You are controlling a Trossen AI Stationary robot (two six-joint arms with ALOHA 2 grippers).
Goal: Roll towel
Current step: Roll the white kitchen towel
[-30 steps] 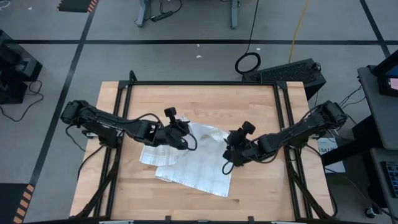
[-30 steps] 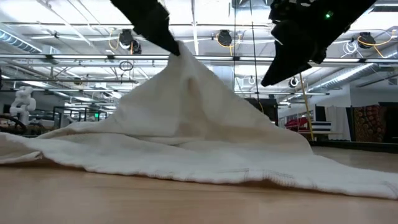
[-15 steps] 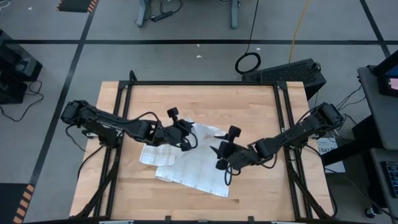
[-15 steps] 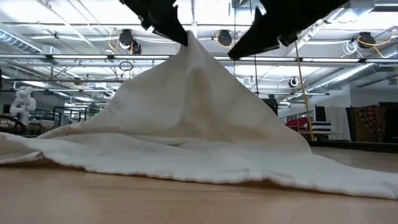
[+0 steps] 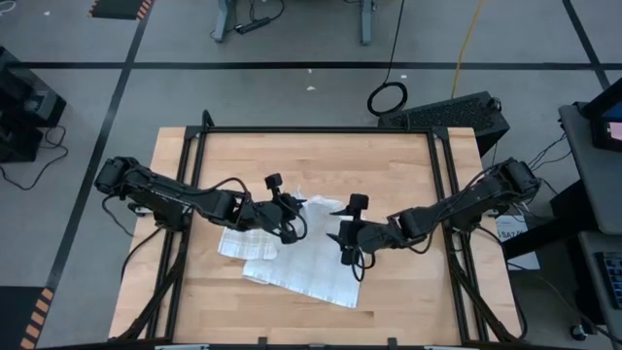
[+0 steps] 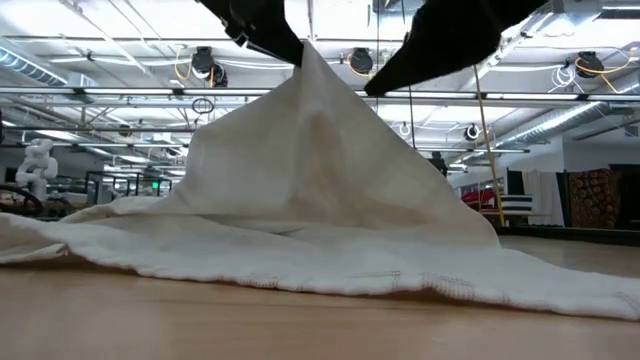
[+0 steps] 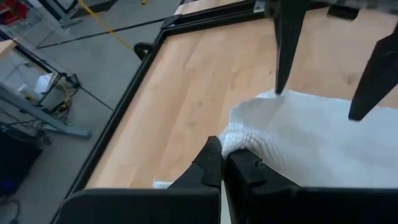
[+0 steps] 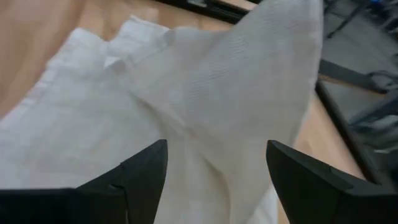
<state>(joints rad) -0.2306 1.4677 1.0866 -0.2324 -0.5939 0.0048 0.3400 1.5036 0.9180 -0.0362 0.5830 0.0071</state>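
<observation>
Bright overhead light; right wrist view blurred.

The thin white cloth towel [image 5: 303, 255] has a fine woven, matt texture, and it lies on the smooth light wooden surface [image 5: 321, 160] with a black metal frame [image 5: 317, 129].

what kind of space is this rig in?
Probably an industrial lab or workshop. The low view shows exposed ceiling trusses with hanging lights; the high view shows grey floor with black tape lines around the table, plus loose cables.
</observation>
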